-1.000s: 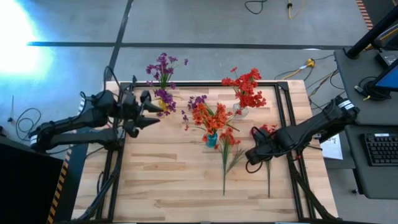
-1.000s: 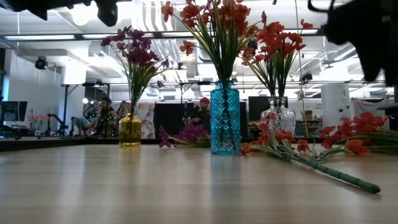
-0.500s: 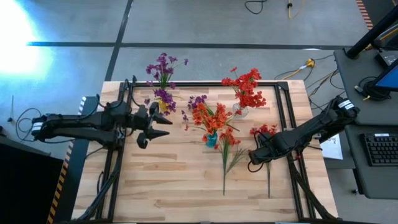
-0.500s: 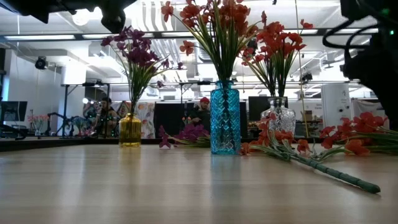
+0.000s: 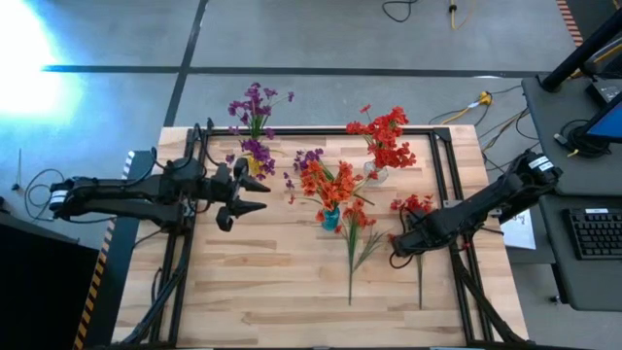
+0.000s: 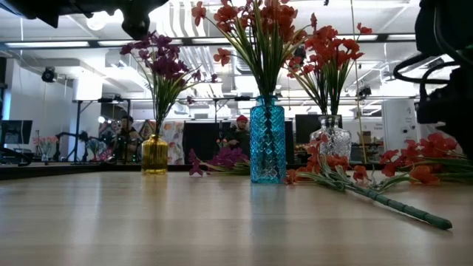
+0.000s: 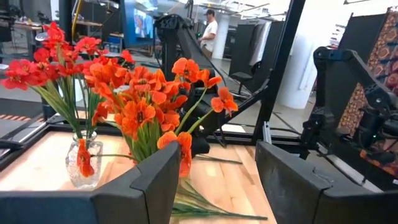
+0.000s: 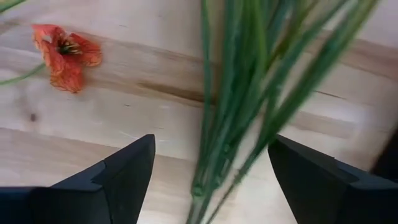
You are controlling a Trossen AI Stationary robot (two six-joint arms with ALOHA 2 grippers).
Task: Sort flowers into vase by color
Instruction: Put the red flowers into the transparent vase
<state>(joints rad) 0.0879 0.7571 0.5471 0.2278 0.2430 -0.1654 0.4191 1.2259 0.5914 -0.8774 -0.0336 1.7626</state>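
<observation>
**Right hand low over the loose red stems**

Since a second ago my right hand [image 5: 397, 247] has dropped from above the worktop [image 5: 282, 282] to just over it, and my left hand [image 5: 255, 195] has sunk a little, still near the yellow vase. My right hand's fingers [image 8: 124, 171] are spread wide, with a bundle of green stems [image 8: 249, 93] running between them; I cannot tell whether they touch it. One orange-red blossom [image 8: 65, 53] lies flat on the wood beside the stems. These belong to the red sprig [image 5: 420, 243] lying at the right side of the worktop, its blossoms pointing to the far edge. A second loose sprig [image 5: 352, 255] lies just left of it, below the blue vase [image 6: 267, 140], which holds orange-red flowers [image 5: 328, 183]. The clear vase [image 6: 334, 140] further back holds red flowers [image 5: 387, 139]. The yellow vase [image 6: 154, 154] at the far left holds purple flowers [image 5: 253, 105], and a loose purple sprig [image 5: 306, 158] lies between it and the blue vase. My left hand hangs in the air, fingers [image 7: 155, 180] parted and holding nothing, facing the vases.
</observation>
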